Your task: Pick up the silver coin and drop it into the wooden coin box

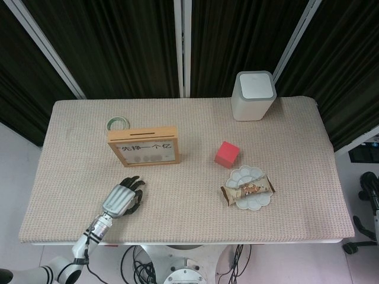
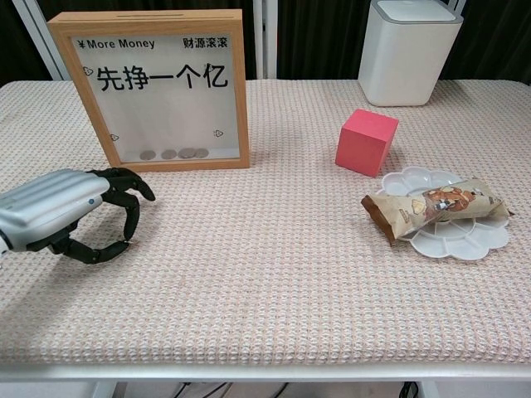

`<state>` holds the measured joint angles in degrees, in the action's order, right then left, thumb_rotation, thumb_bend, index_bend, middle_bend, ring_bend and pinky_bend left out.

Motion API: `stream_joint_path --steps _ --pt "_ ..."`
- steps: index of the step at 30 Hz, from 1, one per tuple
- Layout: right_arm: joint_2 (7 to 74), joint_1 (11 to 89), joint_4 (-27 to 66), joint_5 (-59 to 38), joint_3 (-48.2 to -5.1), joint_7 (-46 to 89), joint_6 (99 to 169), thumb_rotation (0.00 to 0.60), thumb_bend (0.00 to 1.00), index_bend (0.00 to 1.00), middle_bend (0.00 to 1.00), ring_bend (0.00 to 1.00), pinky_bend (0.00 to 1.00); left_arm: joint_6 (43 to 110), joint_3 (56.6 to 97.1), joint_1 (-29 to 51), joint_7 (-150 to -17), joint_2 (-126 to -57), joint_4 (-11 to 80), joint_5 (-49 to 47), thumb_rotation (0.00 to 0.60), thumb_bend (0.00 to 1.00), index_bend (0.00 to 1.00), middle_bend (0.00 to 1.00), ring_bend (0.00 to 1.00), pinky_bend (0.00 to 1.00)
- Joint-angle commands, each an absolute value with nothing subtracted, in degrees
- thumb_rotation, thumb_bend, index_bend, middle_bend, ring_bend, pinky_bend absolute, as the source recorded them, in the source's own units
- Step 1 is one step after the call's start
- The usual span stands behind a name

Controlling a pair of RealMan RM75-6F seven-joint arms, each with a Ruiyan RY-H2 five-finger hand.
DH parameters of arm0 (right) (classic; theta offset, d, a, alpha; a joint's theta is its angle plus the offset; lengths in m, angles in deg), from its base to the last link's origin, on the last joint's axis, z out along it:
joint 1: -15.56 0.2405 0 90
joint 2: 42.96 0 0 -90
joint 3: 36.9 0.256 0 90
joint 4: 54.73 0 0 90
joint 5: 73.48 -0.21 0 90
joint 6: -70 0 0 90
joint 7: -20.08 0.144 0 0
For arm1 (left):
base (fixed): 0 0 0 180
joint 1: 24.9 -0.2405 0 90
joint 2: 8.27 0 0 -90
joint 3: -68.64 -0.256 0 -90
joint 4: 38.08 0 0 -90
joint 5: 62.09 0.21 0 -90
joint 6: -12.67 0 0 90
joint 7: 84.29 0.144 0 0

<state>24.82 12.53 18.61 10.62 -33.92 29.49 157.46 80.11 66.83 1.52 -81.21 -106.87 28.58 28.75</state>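
Observation:
The wooden coin box [image 1: 144, 145] stands upright at the left middle of the table, with a slot in its top edge and several coins lying at the bottom behind its window [image 2: 174, 153]. My left hand [image 1: 121, 200] hovers low over the cloth in front of the box [image 2: 153, 91], a little to its left. In the chest view the left hand [image 2: 58, 211] has its fingers curled down, and thumb and a fingertip [image 2: 124, 242] meet in a pinch. The silver coin is too small to make out in that pinch, and no loose coin lies on the cloth. My right hand is out of both views.
A red cube [image 2: 366, 142] sits right of the box. A white flower-shaped dish [image 2: 444, 236] near it carries a snack bar [image 2: 436, 206]. A white bin [image 1: 254, 94] stands at the back right and a roll of tape [image 1: 118, 123] behind the box.

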Motion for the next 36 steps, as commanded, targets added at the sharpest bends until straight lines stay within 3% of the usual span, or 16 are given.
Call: stream_joint_path --steps 1,15,24,30,36 --pt "24.8 12.52 18.55 10.56 -33.9 29.68 157.38 0.6 0.24 0.0 0.0 0.0 0.0 80.23 66.83 1.52 -81.26 -106.84 28.73 28.79 0.6 0.38 0.58 0.21 0.1 0.21" --pt "24.56 12.41 18.82 10.97 -33.87 30.28 157.87 0.6 0.24 0.0 0.0 0.0 0.0 83.19 64.87 -0.87 -84.07 -102.43 34.18 29.35 0.6 0.38 0.58 0.23 0.1 0.22" --pt "24.49 12.43 19.02 11.17 -33.72 30.44 158.23 0.6 0.24 0.0 0.0 0.0 0.0 92.98 62.5 -6.85 -82.63 -87.84 47.29 30.73 0.6 0.38 0.58 0.23 0.11 0.23" --pt "24.69 12.92 19.62 12.13 -33.9 29.56 158.27 0.6 0.24 0.0 0.0 0.0 0.0 98.67 67.06 -7.77 -79.09 -75.27 58.79 29.16 0.6 0.38 0.59 0.23 0.11 0.23" --pt "24.27 13.17 20.77 13.85 -34.38 29.13 159.13 0.6 0.24 0.0 0.0 0.0 0.0 95.21 74.85 -4.06 -78.27 -63.34 71.6 21.84 0.6 0.38 0.6 0.23 0.11 0.22"
